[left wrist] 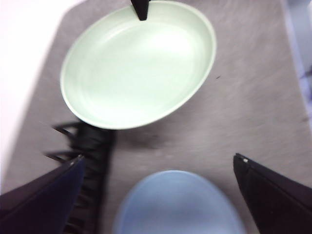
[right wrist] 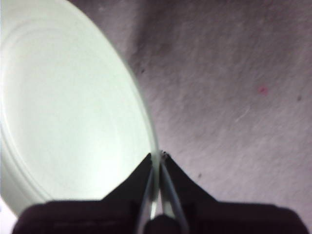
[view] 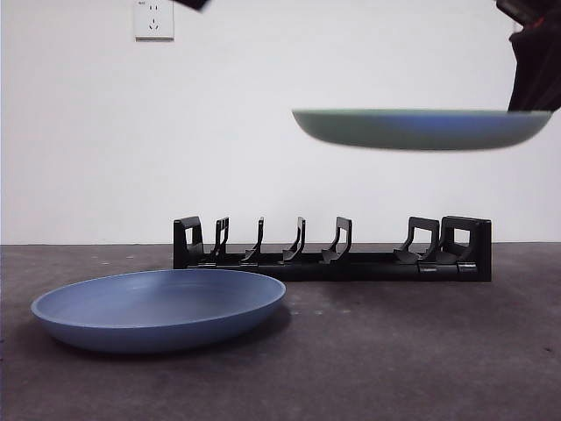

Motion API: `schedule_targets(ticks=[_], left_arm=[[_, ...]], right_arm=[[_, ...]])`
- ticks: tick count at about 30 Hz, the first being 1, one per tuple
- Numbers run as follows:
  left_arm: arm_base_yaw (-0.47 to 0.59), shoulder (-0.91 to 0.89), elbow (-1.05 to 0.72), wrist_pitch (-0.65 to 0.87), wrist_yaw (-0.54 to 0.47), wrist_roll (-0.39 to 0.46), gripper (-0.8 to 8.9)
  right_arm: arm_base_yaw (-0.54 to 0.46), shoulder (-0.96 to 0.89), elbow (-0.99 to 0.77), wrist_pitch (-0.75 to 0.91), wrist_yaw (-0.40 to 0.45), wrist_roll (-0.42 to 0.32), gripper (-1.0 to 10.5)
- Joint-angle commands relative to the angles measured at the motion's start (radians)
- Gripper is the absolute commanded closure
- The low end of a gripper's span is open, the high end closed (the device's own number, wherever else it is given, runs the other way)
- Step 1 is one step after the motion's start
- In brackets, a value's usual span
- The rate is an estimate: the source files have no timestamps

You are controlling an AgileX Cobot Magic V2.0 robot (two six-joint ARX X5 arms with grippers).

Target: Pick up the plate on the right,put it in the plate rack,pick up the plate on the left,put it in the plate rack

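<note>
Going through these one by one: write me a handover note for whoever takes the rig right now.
Right gripper: shut on the rim of the green plate, held level in the air above the rack.
Left gripper: open, empty, up above the blue plate.
Blue plate lies on the table in front of the rack's left end.
Done: green plate picked up.
Left: slot it into the rack, then pick up and rack the blue plate.

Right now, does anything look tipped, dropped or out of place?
Nothing stands out. The right gripper is shut on the rim of the green plate, holding it roughly level in the air above the plate rack. The blue plate lies flat on the table, the left gripper open above it.
</note>
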Motion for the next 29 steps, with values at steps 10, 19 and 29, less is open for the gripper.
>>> schedule_targets(ticks=[10,19,29], left_arm=[[-0.175,0.175,0.003,0.166,-0.246,0.386,2.2],[-0.204,0.237,0.003,0.182,-0.272,0.385,5.41],[-0.238,0.237,0.003,0.164,-0.272,0.373,8.22]], right_arm=[[0.072,-0.005,0.012,-0.039,-0.044,-0.003,9.6],[0.108,-0.005,0.012,-0.035,-0.044,-0.001,9.6],[0.108,-0.005,0.012,-0.035,-0.044,0.0,9.6]])
